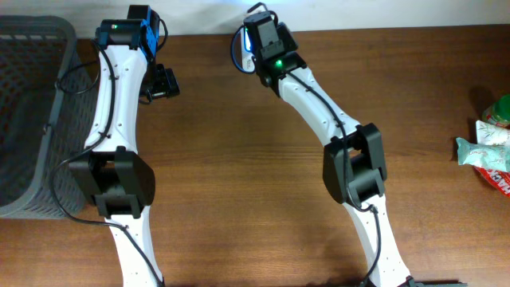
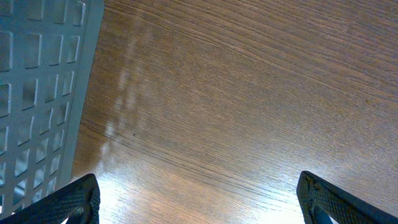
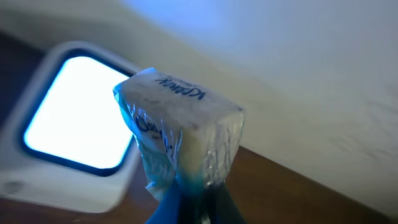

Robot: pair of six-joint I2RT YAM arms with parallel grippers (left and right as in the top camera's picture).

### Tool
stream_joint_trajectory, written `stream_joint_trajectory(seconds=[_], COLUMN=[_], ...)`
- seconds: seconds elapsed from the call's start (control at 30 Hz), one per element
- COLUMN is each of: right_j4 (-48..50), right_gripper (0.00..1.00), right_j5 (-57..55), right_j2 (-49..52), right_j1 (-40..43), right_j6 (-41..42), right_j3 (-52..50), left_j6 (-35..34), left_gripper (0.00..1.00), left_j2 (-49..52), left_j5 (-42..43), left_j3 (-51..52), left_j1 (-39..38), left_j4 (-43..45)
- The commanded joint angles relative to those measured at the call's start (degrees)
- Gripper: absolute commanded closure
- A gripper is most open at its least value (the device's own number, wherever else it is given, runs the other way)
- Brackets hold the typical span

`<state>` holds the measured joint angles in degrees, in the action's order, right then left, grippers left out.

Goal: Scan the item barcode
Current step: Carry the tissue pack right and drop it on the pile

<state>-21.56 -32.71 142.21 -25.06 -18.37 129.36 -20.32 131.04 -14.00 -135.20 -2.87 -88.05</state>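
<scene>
Right wrist shows a whitish, seemingly plastic-wrapped packet (image 3: 180,134), lettering blurred.

- surface (image 1: 239,159): brown wood grain
- grey mesh basket (image 1: 32,119) at left edge
- crumpled packets (image 1: 484,151) at right edge
- white scanner (image 3: 68,118), window lit, at far edge

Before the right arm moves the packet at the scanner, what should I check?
1. Right gripper shut on wrapped packet: ok.
2. Scanner window lit: ok.
3. Barcode facing the window: cannot tell, only printed lettering shows.
4. Packet lined up with the window: cannot tell, in the wrist view it overlaps the window's right edge.
5. Left gripper open, empty, over bare table beside the mesh basket: ok.
</scene>
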Motion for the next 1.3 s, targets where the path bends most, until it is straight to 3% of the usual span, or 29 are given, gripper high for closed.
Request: stream_joint_trajectory(seconds=[0.0, 0.1, 0.2, 0.3, 0.43, 0.63, 0.8, 0.93, 0.97, 1.0, 1.07, 1.13, 1.27], right_j4=[-6.88, -19.21, -36.98, -47.43, -51.60, -54.84, -54.86, -53.22, -52.76, -52.33, -52.17, -54.21, -60.28], right_gripper=[0.96, 0.96, 0.96, 0.96, 0.96, 0.96, 0.94, 0.77, 0.62, 0.41, 0.30, 0.01, 0.01], right_j5=[-5.97, -5.97, -5.90, -2.54, 10.71, 10.91, 10.93, 12.04, 13.33, 15.21, 19.43, 23.78, 31.34], right_j2=[-9.44, -12.13, -12.28, -11.78, -11.56, -11.56, -11.56, -11.56, -11.56, -11.56, -11.56, -12.35, -19.87], right_j1=[5.64, 13.44, 26.75, 37.90, 48.63, 59.23, 65.68, 67.84, 67.84, 67.78, 67.78, 67.78, 67.78], right_j6=[9.90, 22.32, 34.47, 40.04, 39.95, 55.67, 56.61, 56.54, 56.15, 55.15, 51.12, 47.10, 47.10], right_j3=[1.03, 1.03, 0.94, 0.94, 0.00, -2.14, -2.14, -2.14, -2.14, -2.14, -2.14, -2.05, -2.05], left_j6=[0.26, 0.24, 0.24, 0.24, 0.24, 0.24, 0.24, 0.24, 0.24, 0.24, 0.26, 0.24, 0.24], left_gripper=[0.01, 0.01, 0.01, 0.01, 0.01, 0.01, 0.01, 0.01, 0.01, 0.01, 0.01, 0.01, 0.01], left_j2=[-0.74, -0.74, -0.74, -0.74, -0.74, -0.74, -0.74, -0.74, -0.74, -0.74, -0.74, -0.74, -0.74], left_j5=[-0.81, -0.81, -0.81, -0.81, -0.81, -0.81, -0.81, -0.81, -0.83, -0.81, -0.81, -0.81, -0.81], left_j3=[0.17, 0.17, 0.17, 0.17, 0.17, 0.17, 0.17, 0.17, 0.17, 0.17, 0.17, 0.17, 0.17], left_j1=[-0.07, -0.07, -0.07, -0.07, -0.07, -0.07, -0.07, -0.02, 0.07, 0.04, 0.04, 0.04, 0.07], left_j4=[-0.09, -0.07, -0.09, -0.09, -0.09, -0.09, -0.09, -0.09, -0.07, -0.07, -0.09, -0.09, -0.09])
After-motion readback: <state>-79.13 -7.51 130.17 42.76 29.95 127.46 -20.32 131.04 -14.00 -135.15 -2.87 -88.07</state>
